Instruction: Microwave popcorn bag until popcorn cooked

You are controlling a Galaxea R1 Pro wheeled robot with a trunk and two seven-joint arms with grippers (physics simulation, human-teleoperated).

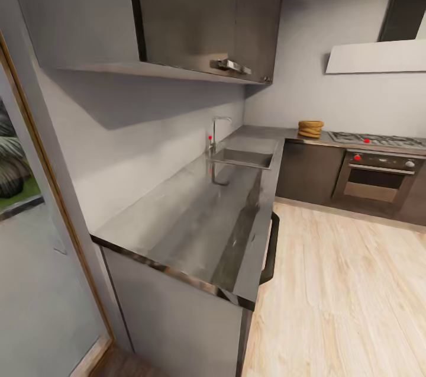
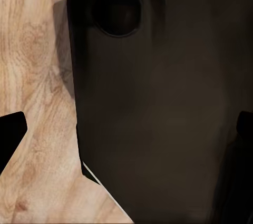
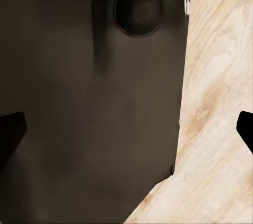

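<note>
The long grey steel countertop (image 1: pixel 195 229) runs along the left wall and turns right at the far corner. On that far stretch, beside the hob, stands the tan-brown ridged popcorn bag (image 1: pixel 310 128), small at this distance. The popcorn is hidden from here and the microwave is out of view. In the left wrist view my left gripper (image 2: pixel 126 134) is open, its dark fingertips (image 2: pixel 10 134) far apart, over a dark robot body part and wooden floor. My right gripper (image 3: pixel 126 129) is open too, with nothing between its fingertips (image 3: pixel 10 129).
A sink (image 1: pixel 242 158) with a tall tap (image 1: pixel 216 131) is set in the counter. Right of the bag are a gas hob (image 1: pixel 378 140) and a steel built-in oven (image 1: pixel 378 179). Wall cabinets (image 1: pixel 201 10) hang above. Light wooden floor (image 1: pixel 343 294) spreads right. A glass door frame (image 1: pixel 53 199) stands at left.
</note>
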